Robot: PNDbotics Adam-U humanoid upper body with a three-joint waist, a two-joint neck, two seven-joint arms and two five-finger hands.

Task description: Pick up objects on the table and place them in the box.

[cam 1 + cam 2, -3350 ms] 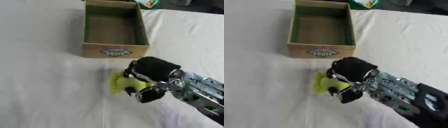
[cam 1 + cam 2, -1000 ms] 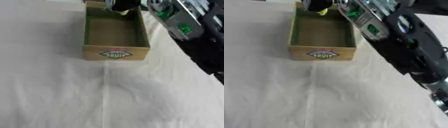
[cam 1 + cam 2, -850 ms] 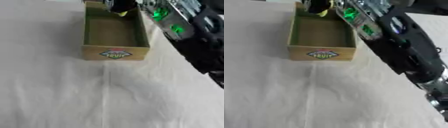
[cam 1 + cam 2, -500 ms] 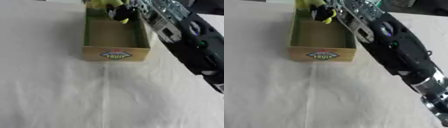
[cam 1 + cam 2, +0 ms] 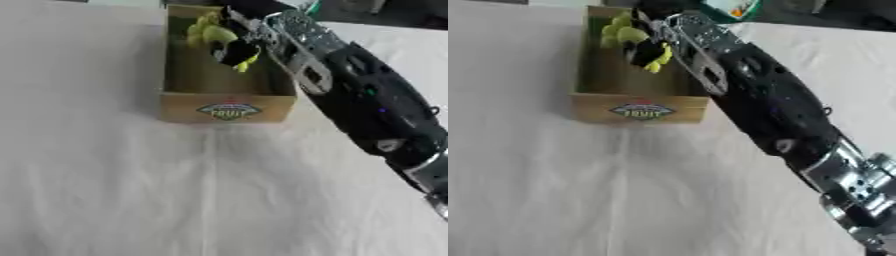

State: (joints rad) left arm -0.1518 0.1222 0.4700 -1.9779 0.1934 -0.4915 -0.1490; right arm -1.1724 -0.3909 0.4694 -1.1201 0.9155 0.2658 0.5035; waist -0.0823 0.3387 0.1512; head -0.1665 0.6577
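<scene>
Right hand [image 5: 234, 46] reaches in from the lower right, its long black and silver arm [image 5: 367, 105] crossing the white table [image 5: 105, 190] to the box [image 5: 227, 109]. Over the box's far half, its fingers curl round a yellow-green object [image 5: 213, 34], which sits above the box interior. Whether the object touches the box floor cannot be told.

The right arm reached in from the lower right, stretched diagonally up over the box [image 5: 226, 107]. Its right hand [image 5: 234, 46] hung above the box's far end, fingers curled round a yellow-green object [image 5: 210, 34].
</scene>
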